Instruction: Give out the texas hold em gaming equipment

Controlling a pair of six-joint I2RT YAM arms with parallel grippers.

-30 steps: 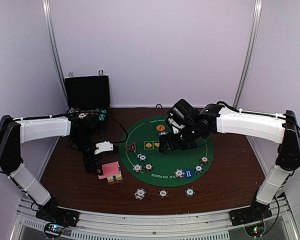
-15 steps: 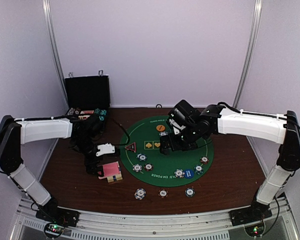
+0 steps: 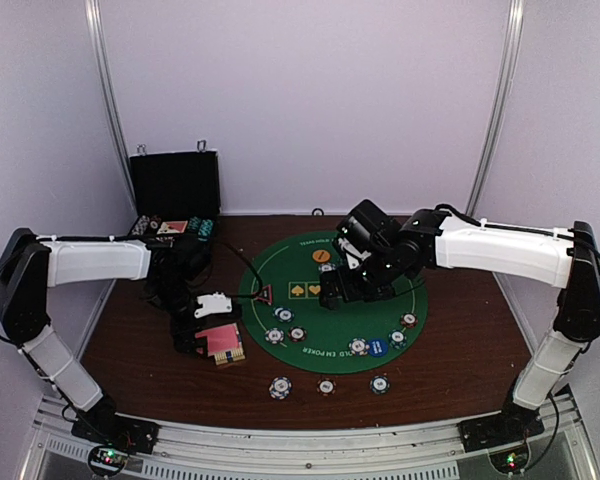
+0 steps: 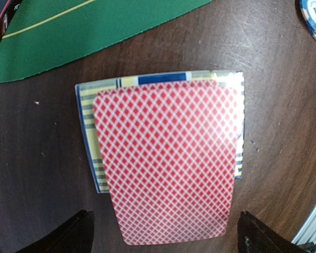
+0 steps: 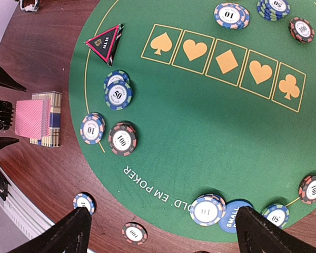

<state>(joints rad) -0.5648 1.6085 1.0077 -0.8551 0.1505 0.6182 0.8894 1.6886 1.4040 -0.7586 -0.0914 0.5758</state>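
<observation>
Dark brown table (image 3: 460, 360). A round green mat (image 5: 200, 137) lay at its centre, printed with five suit boxes. A black case (image 3: 175, 185) stood open at the far left.

Left gripper (image 4: 168, 237) hung over the cards (image 4: 168, 158), jaws spread wide, nothing held. Right gripper (image 5: 166, 234) hung over the mat, equally wide and empty.

Cards: pink-red lattice backs, stacked on a yellow-blue striped box (image 4: 89, 137), on the table just left of the mat.

Chips (image 5: 121, 139): stripe-edged, marked 10, 50 and 100, around the mat's rim. Three lay on the table nearer the bases.

Red-black triangle (image 5: 105, 42) sat at the mat's left edge. Blue disc (image 5: 234, 213) touched a near-rim chip.
</observation>
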